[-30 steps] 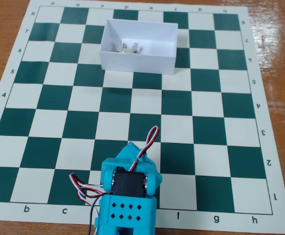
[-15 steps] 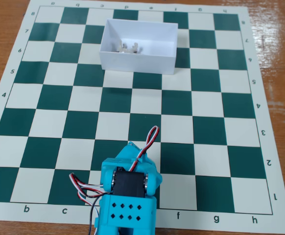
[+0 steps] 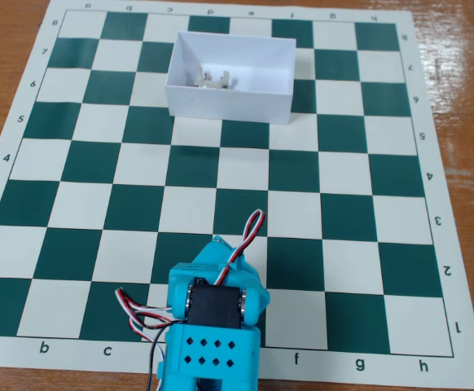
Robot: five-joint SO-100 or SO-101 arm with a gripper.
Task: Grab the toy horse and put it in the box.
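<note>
1. White box (image 3: 230,96) sits on the far part of the chessboard (image 3: 50,204), open side up, so things can be dropped in from above
2. Horse (image 3: 212,80) lies inside the box, near its front wall and left of its middle; it looks tipped over, probably from being dropped
3. Arm (image 3: 212,318) is folded well short of the box, at the board's near edge
4. Gripper is hidden under the arm's body, so I cannot tell whether it is spread or closed
5. Judging by this, the task looks done
</note>
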